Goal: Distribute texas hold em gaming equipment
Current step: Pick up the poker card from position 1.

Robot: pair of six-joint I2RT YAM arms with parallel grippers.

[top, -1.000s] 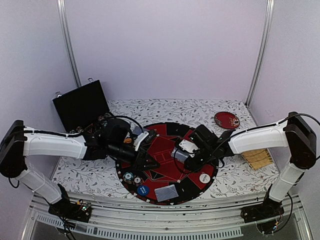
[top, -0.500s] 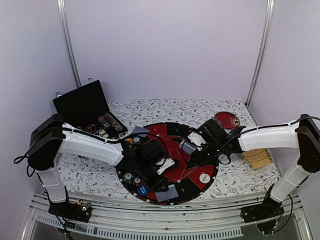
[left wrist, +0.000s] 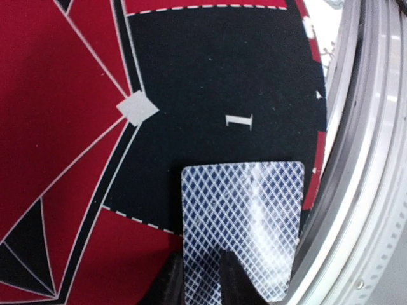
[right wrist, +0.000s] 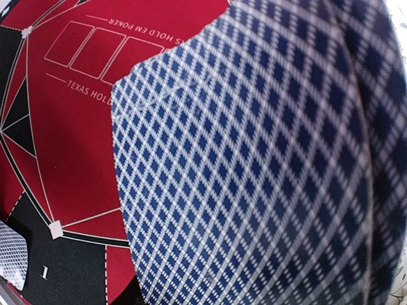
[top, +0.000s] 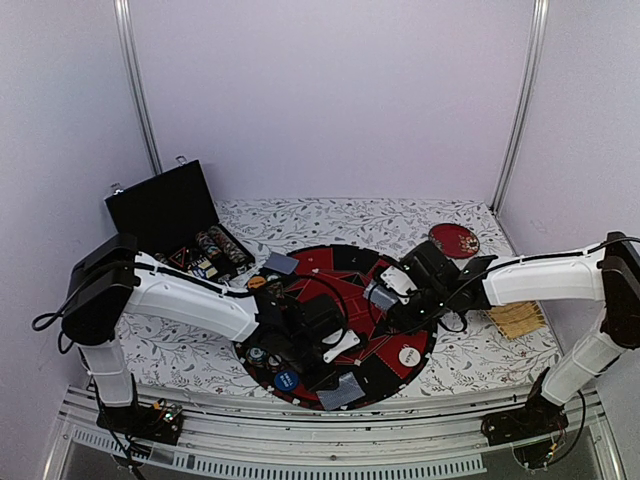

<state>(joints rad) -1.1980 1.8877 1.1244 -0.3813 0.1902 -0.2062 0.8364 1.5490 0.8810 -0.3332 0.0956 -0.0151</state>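
Black, hinged and open, the case (top: 165,210) sits at the far left of the bench (top: 170,345). Rows of poker chips (top: 218,243) lie in it, so I judge most chips are not yet handed out.

On the round red-and-black felt (top: 330,290), an orange disc (top: 256,283) and one face-down card (top: 281,264) lie at the far-left seats. Nearer me, on the left rim, are a few loose chips (top: 265,357) with a blue disc (top: 286,380) just beside them.

My left end effector (left wrist: 200,283) is low over the near seat marked 1. There a lattice-backed card (left wrist: 245,219) lies flat, close to the felt's edge. One fingertip (left wrist: 230,276) rests on the card's near end and the other sits beside its edge. The jaws stand narrow, but I cannot tell whether they pinch the card or merely touch it.

Further right, my right end effector (top: 388,297) hangs above the red centre, clamped on the pack of cards (right wrist: 267,165), which fills its wrist view. A white disc (top: 409,355) lies at a near-right seat. Off the felt to the right are the dark red plate (top: 454,240) and the slatted mat (top: 515,318).

By my reckoning the deal is early. Two seats show a card and the other seats I can see show none. The pack is in hand for more dealing, and the cased chips remain to be shared round.
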